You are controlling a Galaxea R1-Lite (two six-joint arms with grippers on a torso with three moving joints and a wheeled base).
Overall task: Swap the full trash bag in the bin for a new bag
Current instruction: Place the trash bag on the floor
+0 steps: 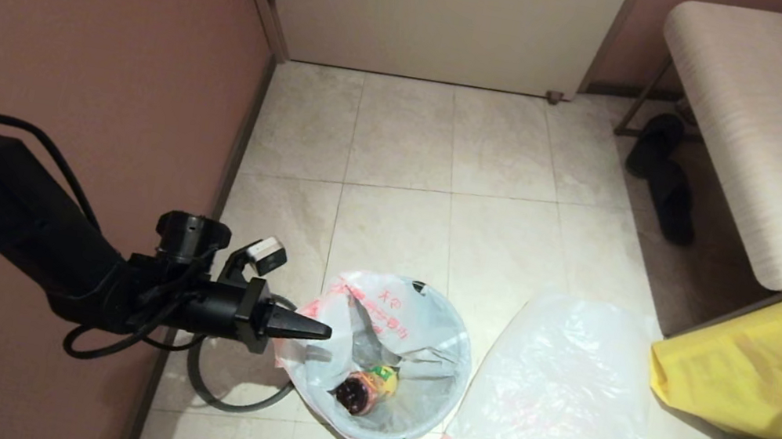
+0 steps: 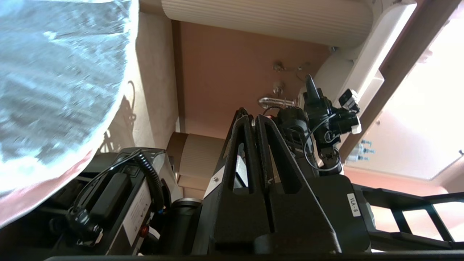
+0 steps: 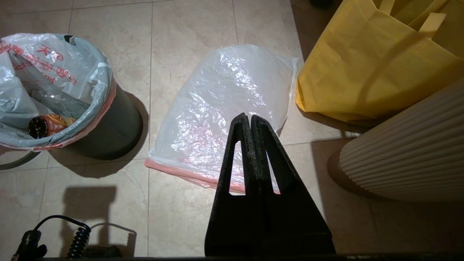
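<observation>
The full trash bag (image 1: 384, 330), white with red print, lines the bin (image 3: 112, 127), whose black side shows only in the right wrist view. A brown bottle lies among the rubbish inside. My left gripper (image 1: 326, 333) is shut and empty, its tip at the bag's left rim; in the left wrist view its closed fingers (image 2: 246, 123) point away from the bag's skirt (image 2: 54, 90). The new bag (image 1: 558, 406) lies flat on the floor right of the bin, pink band nearest me. My right gripper (image 3: 250, 116) hangs shut above the new bag (image 3: 224, 105), out of the head view.
A yellow bag (image 1: 763, 369) stands right of the new bag at the near end of a bench (image 1: 755, 129). A ribbed beige object (image 3: 409, 156) is beside the right gripper. A pink wall (image 1: 71, 39) runs close along the left. Black slippers (image 1: 668, 178) lie by the bench.
</observation>
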